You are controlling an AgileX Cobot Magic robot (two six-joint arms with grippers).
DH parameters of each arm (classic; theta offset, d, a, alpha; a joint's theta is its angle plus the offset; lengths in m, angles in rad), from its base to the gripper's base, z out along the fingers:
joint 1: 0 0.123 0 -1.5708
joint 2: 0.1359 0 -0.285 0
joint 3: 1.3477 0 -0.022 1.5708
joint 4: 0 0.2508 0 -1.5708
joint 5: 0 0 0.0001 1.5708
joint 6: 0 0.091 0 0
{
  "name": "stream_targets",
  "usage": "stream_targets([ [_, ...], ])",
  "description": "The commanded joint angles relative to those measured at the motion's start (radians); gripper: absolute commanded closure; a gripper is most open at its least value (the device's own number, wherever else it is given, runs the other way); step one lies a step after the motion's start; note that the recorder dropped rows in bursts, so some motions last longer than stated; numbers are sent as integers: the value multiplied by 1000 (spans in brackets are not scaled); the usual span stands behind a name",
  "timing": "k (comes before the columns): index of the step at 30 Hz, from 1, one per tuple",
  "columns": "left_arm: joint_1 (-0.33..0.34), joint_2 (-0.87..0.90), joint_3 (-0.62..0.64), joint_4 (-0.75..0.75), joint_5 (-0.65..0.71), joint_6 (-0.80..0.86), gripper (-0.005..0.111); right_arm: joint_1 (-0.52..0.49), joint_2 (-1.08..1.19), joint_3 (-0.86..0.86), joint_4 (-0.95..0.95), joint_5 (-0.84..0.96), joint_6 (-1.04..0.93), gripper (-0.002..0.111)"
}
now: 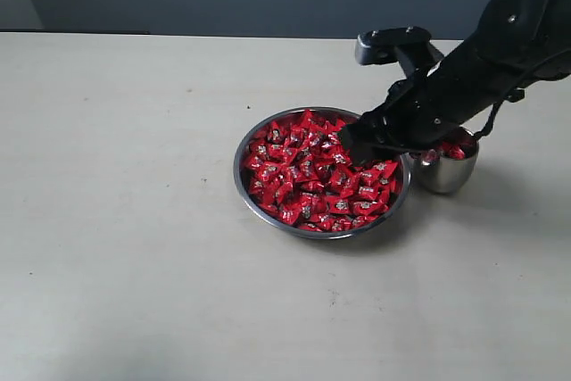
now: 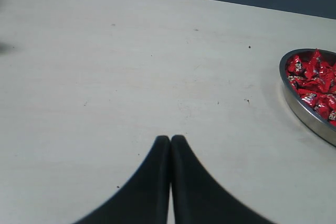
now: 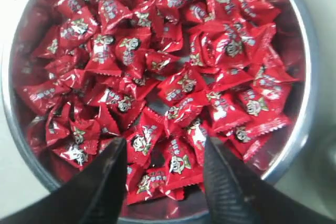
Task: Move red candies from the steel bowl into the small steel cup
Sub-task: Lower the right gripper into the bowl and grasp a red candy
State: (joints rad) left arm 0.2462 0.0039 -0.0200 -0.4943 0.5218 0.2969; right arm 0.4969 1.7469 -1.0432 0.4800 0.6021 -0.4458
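**Fig.** Right gripper [image 3: 164,150], fingers spread, hangs low over the candies [image 3: 173,87] heaped in the bowl [image 3: 307,77]. Several lie below and between its fingers, none pinched. The cup [image 1: 446,176] stands just behind it, under the arm and close against the bowl, with red showing at its mouth. Left gripper [image 2: 170,140], fingers pressed together, sits over bare table [image 2: 105,77], the bowl well off to its side. Risks: closing on so crowded a pile may catch two wrappers or squeeze one out; the rim is near the fingertips; a low swing back may tip the cup.
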Motion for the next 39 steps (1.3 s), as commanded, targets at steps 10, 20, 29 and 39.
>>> stream_targets([
  [10,2,-4,2,-3,-7,-2,106,15,231,-138,0,23,16,63],
  [20,2,-4,2,-3,-7,-2,106,15,283,-161,-3,11,52,108],
  [29,2,-4,2,-3,-7,-2,106,15,210,-161,-27,13,53,108],
  [39,2,-4,2,-1,0,-2,106,15,175,-161,-27,31,55,108],
])
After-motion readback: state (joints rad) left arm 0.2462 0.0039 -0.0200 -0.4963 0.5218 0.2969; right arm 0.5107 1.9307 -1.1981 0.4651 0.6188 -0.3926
